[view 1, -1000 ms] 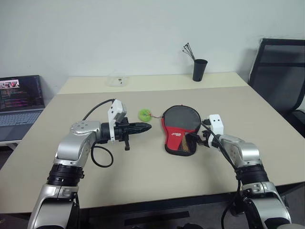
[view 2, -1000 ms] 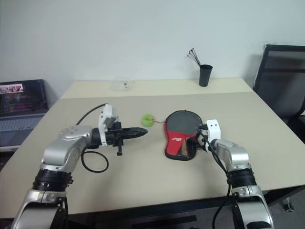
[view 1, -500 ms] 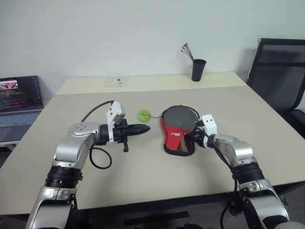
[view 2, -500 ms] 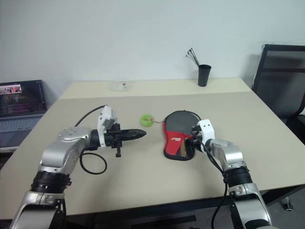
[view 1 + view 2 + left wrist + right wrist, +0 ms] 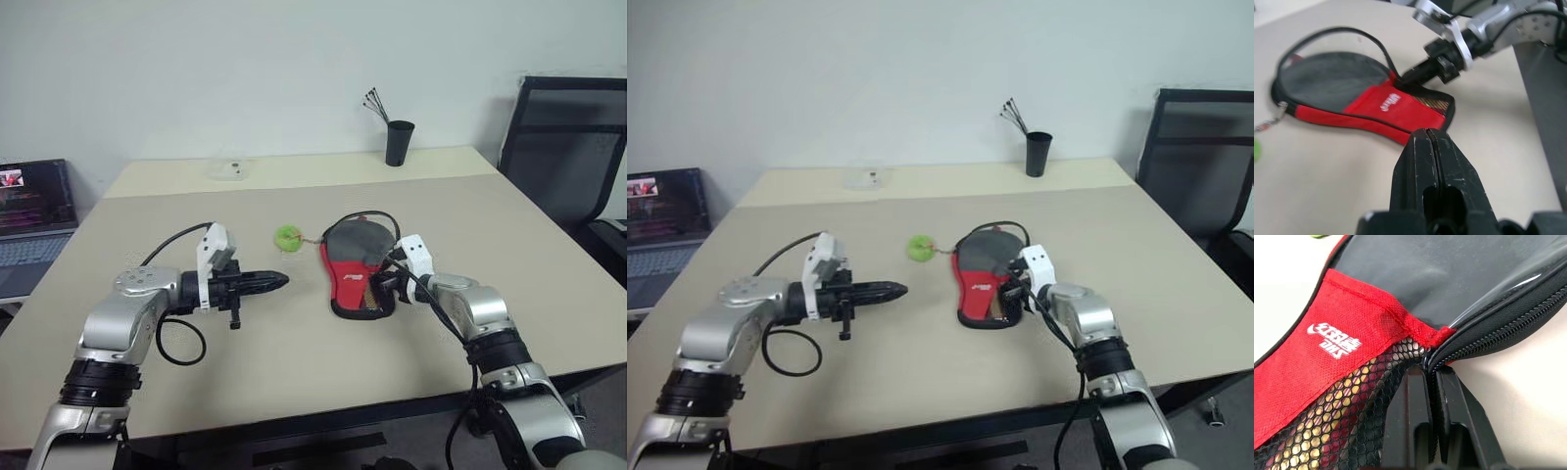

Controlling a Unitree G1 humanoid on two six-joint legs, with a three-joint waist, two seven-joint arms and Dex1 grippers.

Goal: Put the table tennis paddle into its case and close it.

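Observation:
The case (image 5: 353,266) lies flat on the table, black with a red panel, and a green ball (image 5: 287,235) is chained to its left. Tan wood of the table tennis paddle (image 5: 1337,406) shows through the mesh. My right gripper (image 5: 378,285) is shut on the case's zip edge (image 5: 1484,333) at the mesh end. A thin black strip of that edge (image 5: 1352,34) arches up over the round part. My left gripper (image 5: 278,281) hangs shut and empty, left of the case and apart from it.
At the far side of the table stand a black cup of pens (image 5: 398,143) and a small clear box (image 5: 227,169). An open laptop (image 5: 29,211) sits off the table's left edge, and a black chair (image 5: 563,157) stands at the right.
My right gripper has shut on the case's edge and shifted left, and a black edge strip now arches over the case. My left arm has drawn back to the left and lower.

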